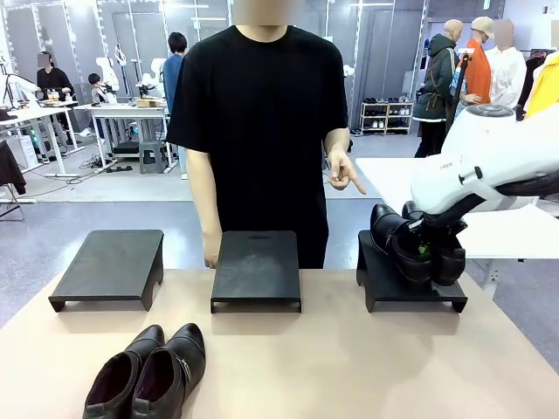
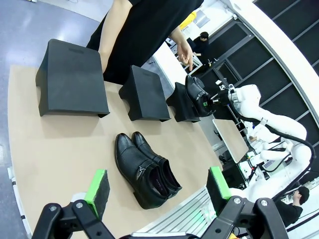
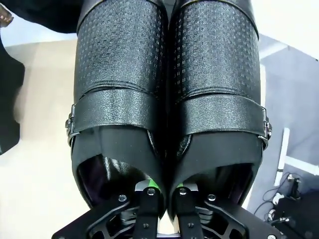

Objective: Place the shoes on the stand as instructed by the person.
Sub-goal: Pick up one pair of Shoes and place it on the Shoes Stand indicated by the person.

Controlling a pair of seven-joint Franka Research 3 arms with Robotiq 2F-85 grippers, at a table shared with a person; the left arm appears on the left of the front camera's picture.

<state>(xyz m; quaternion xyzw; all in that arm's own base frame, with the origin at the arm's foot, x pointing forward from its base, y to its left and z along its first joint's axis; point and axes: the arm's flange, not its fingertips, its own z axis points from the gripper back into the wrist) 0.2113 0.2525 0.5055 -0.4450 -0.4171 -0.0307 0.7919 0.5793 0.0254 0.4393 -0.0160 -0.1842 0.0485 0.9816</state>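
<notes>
Firmly, right hand (image 3: pixel 163 199) pinches glossy, textured, strapped black shoes (image 3: pixel 124 74); left hand (image 2: pixel 157 186) gapes empty.

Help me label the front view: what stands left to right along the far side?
Matte black stand → identical middle stand → third black stand beneath the glossy black leather shoes in the right gripper.

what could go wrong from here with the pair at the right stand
1. The right hand pinches the held pair only by the two inner walls, so one shoe might slip out.
2. The pair looks tilted over the right stand; on release it could tip or slide off the edge.
3. The person's pointing hand hangs near that stand and could get bumped when the arm pulls back.
</notes>
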